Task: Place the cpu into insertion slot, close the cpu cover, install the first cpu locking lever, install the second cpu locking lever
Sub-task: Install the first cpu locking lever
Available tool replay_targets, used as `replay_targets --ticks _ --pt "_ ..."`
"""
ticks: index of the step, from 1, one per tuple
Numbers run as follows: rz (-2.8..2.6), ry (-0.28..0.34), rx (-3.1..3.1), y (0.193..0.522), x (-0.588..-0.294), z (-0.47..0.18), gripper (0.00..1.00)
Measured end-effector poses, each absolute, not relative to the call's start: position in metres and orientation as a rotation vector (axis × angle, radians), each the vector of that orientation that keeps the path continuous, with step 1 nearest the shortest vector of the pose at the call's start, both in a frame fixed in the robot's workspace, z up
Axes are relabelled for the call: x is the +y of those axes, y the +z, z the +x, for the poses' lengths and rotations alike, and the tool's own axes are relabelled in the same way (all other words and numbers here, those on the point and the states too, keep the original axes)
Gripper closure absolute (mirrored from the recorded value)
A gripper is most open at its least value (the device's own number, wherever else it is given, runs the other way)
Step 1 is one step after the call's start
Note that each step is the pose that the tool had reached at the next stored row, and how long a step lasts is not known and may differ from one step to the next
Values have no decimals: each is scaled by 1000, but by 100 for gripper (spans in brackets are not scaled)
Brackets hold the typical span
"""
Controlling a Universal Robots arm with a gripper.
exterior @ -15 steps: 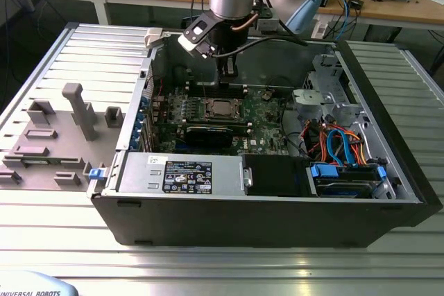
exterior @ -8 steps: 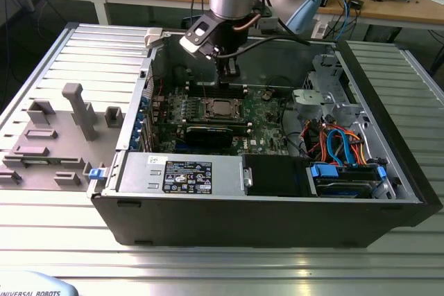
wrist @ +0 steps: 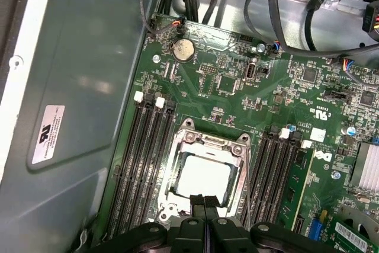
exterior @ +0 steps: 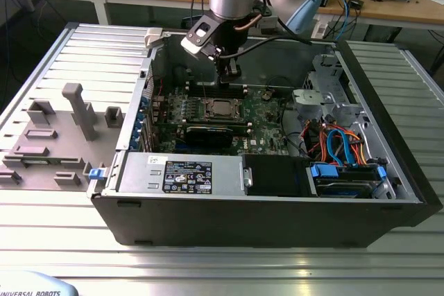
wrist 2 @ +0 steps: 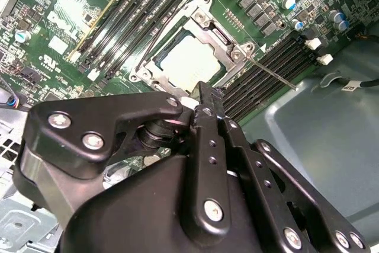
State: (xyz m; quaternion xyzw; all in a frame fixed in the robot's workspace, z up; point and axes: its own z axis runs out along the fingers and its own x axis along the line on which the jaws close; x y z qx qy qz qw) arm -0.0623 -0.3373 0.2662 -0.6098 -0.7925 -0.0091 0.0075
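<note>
The cpu point(wrist: 204, 177) lies flat in the insertion slot point(wrist: 176, 208) on the green motherboard, its dull silver top showing through the window of the cpu cover point(wrist: 208, 145). The cover lies down flat around the chip. In the second wrist view the cpu point(wrist 2: 190, 58) sits just beyond my gripper point(wrist 2: 204, 92), and a thin lever rod point(wrist 2: 273, 73) angles out from the socket corner over the memory slots. My gripper point(wrist: 204, 201) is shut with nothing between its fingers, hovering at the socket's edge. In the exterior view my gripper point(exterior: 229, 77) hangs just behind the cpu point(exterior: 220, 107).
Long black memory slots point(wrist: 142, 164) flank the socket on both sides. A black graphics card point(exterior: 211, 133) lies in front of it, then a labelled power supply point(exterior: 180, 171). Blue and orange cables point(exterior: 340, 143) fill the case's right. A grey fixture point(exterior: 76, 112) stands outside on the left.
</note>
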Motion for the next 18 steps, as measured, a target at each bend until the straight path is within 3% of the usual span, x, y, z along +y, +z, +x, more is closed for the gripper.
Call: replay_targets --ticks 18 --pt "-1624 -26 -2669 266 -337 -62 89"
